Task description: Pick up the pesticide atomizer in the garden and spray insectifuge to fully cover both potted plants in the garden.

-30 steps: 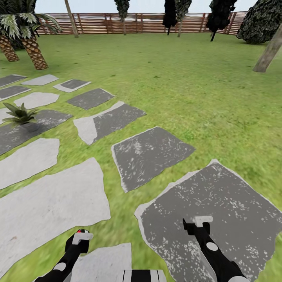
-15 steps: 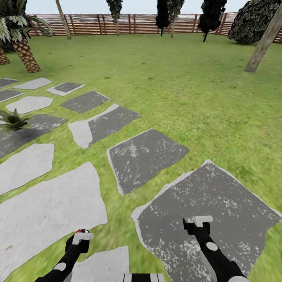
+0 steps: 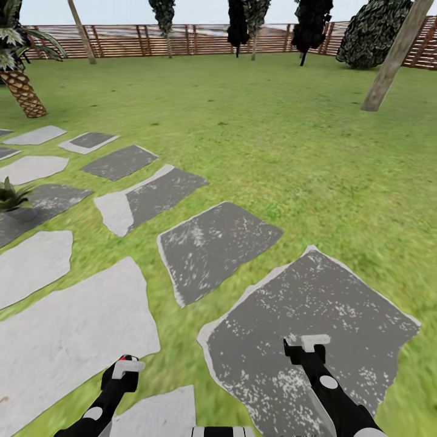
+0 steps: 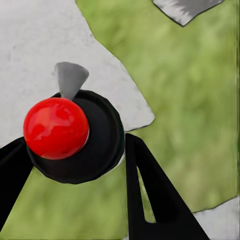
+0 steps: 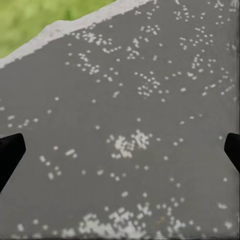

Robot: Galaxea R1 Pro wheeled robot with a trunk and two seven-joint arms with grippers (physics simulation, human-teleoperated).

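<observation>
My left gripper point(image 3: 124, 368) sits low at the front left, shut on the pesticide atomizer point(image 4: 100, 150). In the left wrist view the atomizer is a dark round body with a red ball point(image 4: 56, 128) and a pale grey nozzle point(image 4: 70, 78), clamped between the two black fingers point(image 4: 150, 195). My right gripper point(image 3: 308, 345) hangs open over a dark grey stepping stone point(image 3: 315, 315), and its fingertips stand wide apart at the edges of the right wrist view. One potted plant point(image 3: 11, 196), a low green rosette, stands on a dark stone at the far left edge.
Grey and white stepping stones point(image 3: 209, 246) run diagonally across the lawn point(image 3: 273, 133). A palm trunk point(image 3: 23, 91) rises at the far left and a leaning trunk point(image 3: 388, 60) at the far right. The wooden fence point(image 3: 182, 39) and dark bushes point(image 3: 370, 36) close the back.
The whole view has shifted: stones, palm and potted plant slid left, the plant now at the picture's edge. Both arms hold the same pose, and the left grip is unchanged.
</observation>
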